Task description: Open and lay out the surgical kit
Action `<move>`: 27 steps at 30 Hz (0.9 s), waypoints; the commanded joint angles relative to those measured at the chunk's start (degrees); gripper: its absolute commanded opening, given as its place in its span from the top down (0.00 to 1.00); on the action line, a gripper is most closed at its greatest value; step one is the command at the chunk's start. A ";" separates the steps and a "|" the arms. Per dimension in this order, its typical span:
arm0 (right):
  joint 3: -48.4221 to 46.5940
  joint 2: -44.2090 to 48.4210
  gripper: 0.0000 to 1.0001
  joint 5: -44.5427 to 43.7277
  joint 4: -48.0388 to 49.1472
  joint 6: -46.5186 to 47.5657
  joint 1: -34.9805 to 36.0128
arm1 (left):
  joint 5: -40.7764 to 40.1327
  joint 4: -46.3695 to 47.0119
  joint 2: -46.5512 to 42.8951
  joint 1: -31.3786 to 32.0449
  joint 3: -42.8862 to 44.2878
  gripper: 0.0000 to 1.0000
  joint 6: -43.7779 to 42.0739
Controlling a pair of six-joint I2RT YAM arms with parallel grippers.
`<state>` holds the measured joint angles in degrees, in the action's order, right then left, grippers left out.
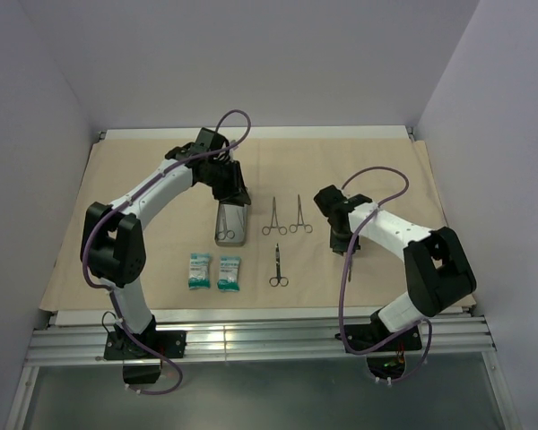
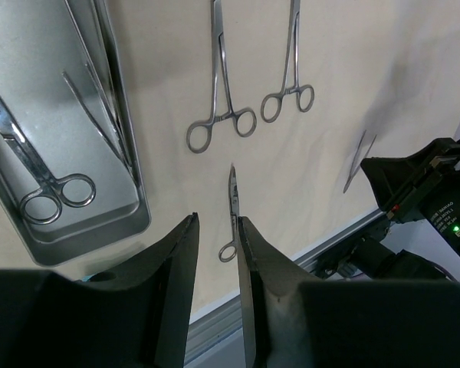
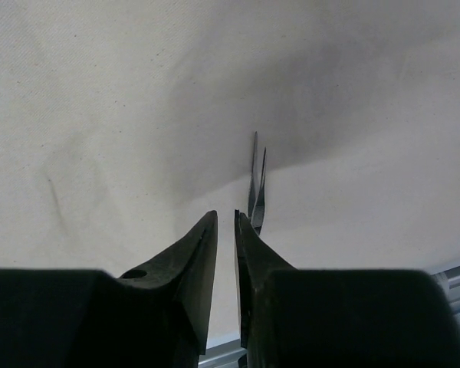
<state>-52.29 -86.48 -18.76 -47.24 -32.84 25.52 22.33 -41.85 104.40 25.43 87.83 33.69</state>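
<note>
Grey metal tray [image 2: 31, 61] beside left hand [image 2: 217, 218] holds scissors [image 2: 42, 180] + thin tweezers [image 2: 100, 115]. Both hands slightly open, empty. 2nd tweezers [image 3: 257, 180] lie just past right hand [image 3: 225, 217] on tan wrap [image 3: 100, 115]; bare wrap beyond.

Top view: bright, even, diffuse light from overhead. Walls [image 1: 251, 63] read slightly lavender. Shadows on the drape [image 1: 386, 170] are faint and soft-edged, everything in focus.

Left wrist: sharp on the tray [image 2: 38, 46], which has a broad soft sheen but no hard glare. The forceps [image 2: 218, 69] throw thin shadows. Left pincer [image 2: 217, 222] is a dark, slightly soft silhouette up close. A green LED [image 2: 454, 228] glows at far right.

Right wrist: a wide soft shadow covers the upper right of the drape, with the tweezers [image 3: 256, 180] at its border. Right pincer [image 3: 225, 215] is near black, no surface detail. Drape creases show faintly.
</note>
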 commanded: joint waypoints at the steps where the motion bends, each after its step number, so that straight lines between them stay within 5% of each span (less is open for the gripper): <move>1: -1.32 2.36 0.79 -3.56 -1.10 -1.79 -0.11 | 2.19 2.47 -2.18 -0.03 -0.29 0.66 -0.29; 12: 2.02 3.16 0.93 -3.30 0.31 -3.37 -8.19 | 1.93 1.59 -3.24 0.06 -1.26 0.67 -0.64; 27: 4.22 0.08 0.95 3.03 6.02 -2.40 -10.14 | 0.52 0.45 -5.70 0.06 -3.02 0.65 -1.88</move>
<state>-48.49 -86.48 -16.82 -43.66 -34.85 15.81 23.07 -41.36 101.84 25.43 85.95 33.34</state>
